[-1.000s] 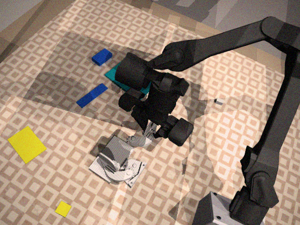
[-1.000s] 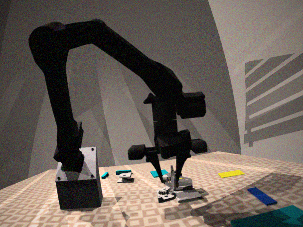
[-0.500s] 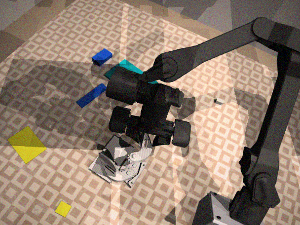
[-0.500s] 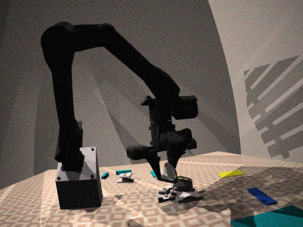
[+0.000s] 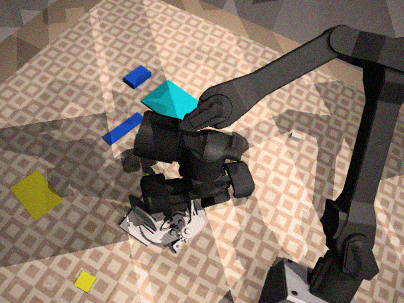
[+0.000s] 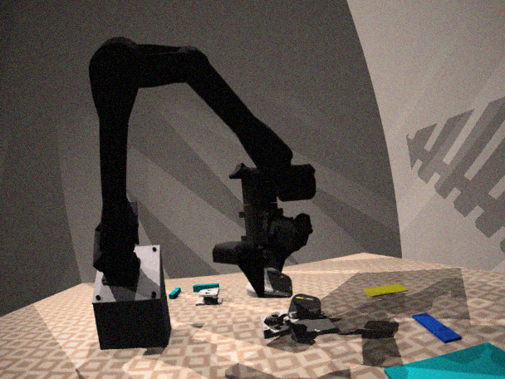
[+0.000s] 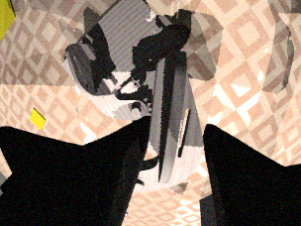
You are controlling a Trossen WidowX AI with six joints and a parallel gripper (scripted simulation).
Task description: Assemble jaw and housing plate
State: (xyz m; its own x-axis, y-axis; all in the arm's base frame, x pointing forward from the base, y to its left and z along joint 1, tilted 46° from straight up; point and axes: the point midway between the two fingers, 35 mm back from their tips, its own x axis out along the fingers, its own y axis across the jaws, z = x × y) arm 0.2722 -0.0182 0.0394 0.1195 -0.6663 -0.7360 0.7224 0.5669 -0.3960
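My gripper [image 6: 267,286] [image 7: 177,127] is shut on the grey jaw [image 6: 280,283] [image 7: 165,104], a long curved piece with a slot. It holds the jaw tilted above and beside the base; contact with the free pin cannot be told. The pale grey base [image 5: 137,236] [image 6: 317,326] [image 7: 124,37] lies on the patterned surface. The other jaw [image 5: 143,217] [image 6: 305,306] [image 7: 80,68] stands on the base. The arm and shadows hide much of the pins and teeth. A small white raised plate [image 6: 209,292], possibly the housing plate, stands beyond the robot base in the exterior view.
A cyan piece [image 5: 171,100] [image 6: 465,363] and blue blocks [image 5: 137,76] [image 5: 123,129] [image 6: 436,327] lie behind the arm's hand. Yellow pieces [image 5: 36,194] [image 5: 86,281] [image 7: 38,119] lie to the left. A small white block [image 5: 295,135] lies under the arm. Teal bars [image 6: 205,287] [image 6: 174,292] are farther off.
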